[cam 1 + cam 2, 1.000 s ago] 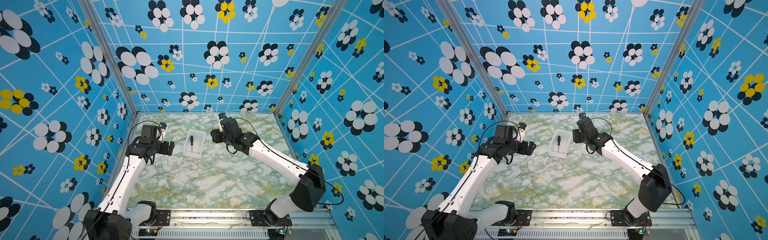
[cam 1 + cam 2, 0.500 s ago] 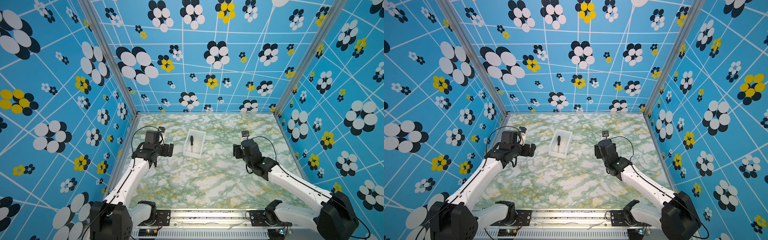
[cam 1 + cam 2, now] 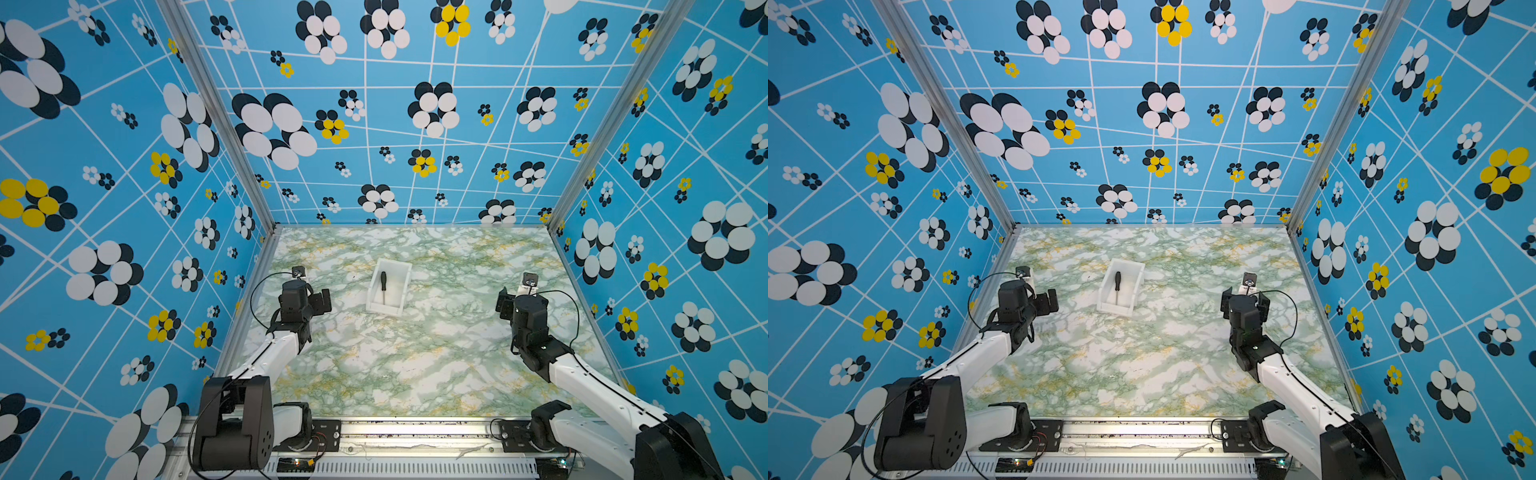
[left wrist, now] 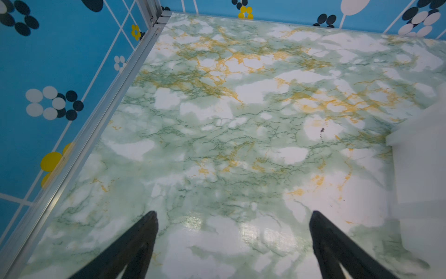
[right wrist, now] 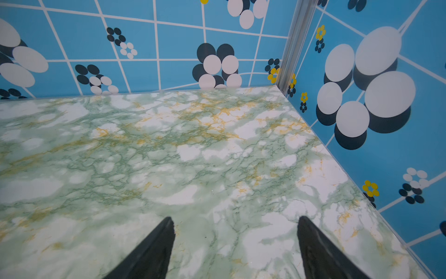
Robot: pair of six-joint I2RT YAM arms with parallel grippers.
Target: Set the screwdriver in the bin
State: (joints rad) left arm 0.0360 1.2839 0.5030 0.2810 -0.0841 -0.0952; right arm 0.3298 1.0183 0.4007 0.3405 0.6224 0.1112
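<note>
Blue flowered walls (image 3: 124, 166) box in a green-and-white marbled surface (image 3: 415, 365). Near its middle, a little toward the back, sits the bin (image 3: 384, 309). The screwdriver (image 3: 383, 286) lies flat inside it, handle toward the back wall and shaft toward the front. Both top views show it wholly within the rim, touching nothing but the bin.

The left tool (image 4: 233, 213) hangs near the bin's left side, jaws apart and nothing between them. Its wrist view catches a white wall of the bin at the picture's edge. The right tool (image 5: 235, 218) is well apart from the bin, over bare surface on the right, its jaws likewise apart and empty.

Judged from how things lie, the placing is done and what is left is to park the arms without disturbing the result. Each arm should go up and back on its own side, never across the middle. The left arm needs more care because it is nearer. It should rise before it swings, so that nothing catches the low rim. The bin looks light, and a nudge could slide or tip it and spill the screwdriver. The jaws can stay apart, since there is no reason to bring them together near the bin. The right arm has free room all round.
</note>
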